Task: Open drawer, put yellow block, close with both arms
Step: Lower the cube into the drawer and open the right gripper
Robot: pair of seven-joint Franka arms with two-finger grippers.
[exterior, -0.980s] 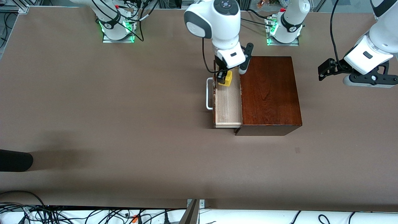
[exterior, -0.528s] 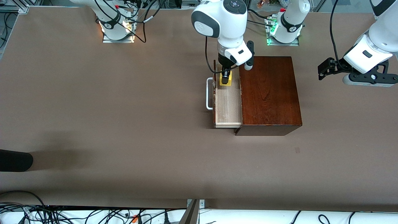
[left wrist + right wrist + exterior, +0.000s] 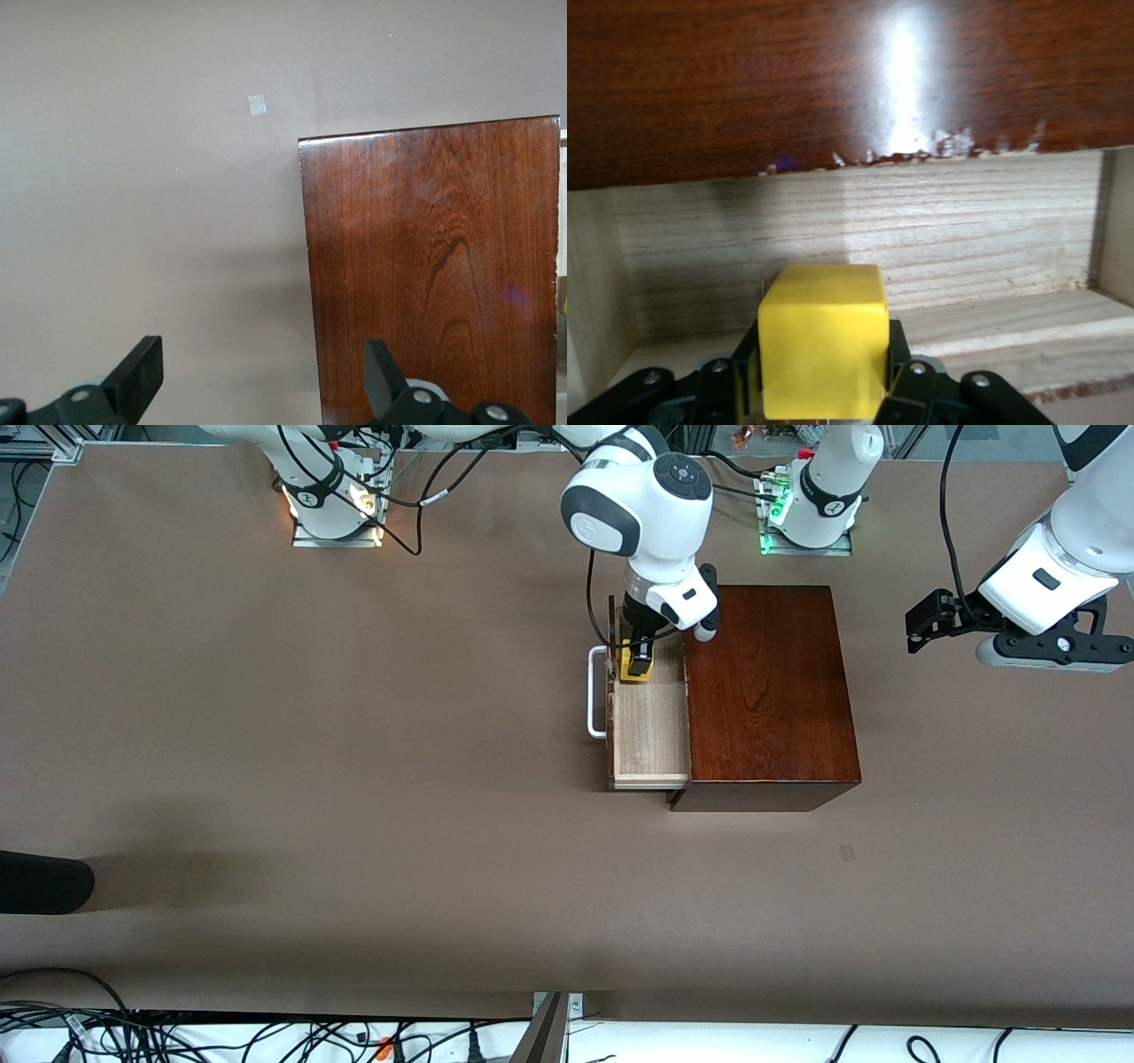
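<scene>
Pale-wood drawer (image 3: 651,731) pulled out toward right arm's end, long axis running near-to-far. Right gripper (image 3: 636,662) clamps yellow block (image 3: 633,666) w/ faces square, down in drawer's farther end. Left gripper (image 3: 921,627) spread wide, waiting past box (image 3: 766,691).

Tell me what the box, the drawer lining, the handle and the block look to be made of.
Box: dark reddish wood or veneer, glossy; visible grain and glare. Drawer lining: pale bare wood, matte, straight grain lines. Handle: white bar, probably painted metal or plastic; cannot tell which. Yellow block, held in the right gripper: smooth, uniform colour, likely plastic or painted wood.
</scene>
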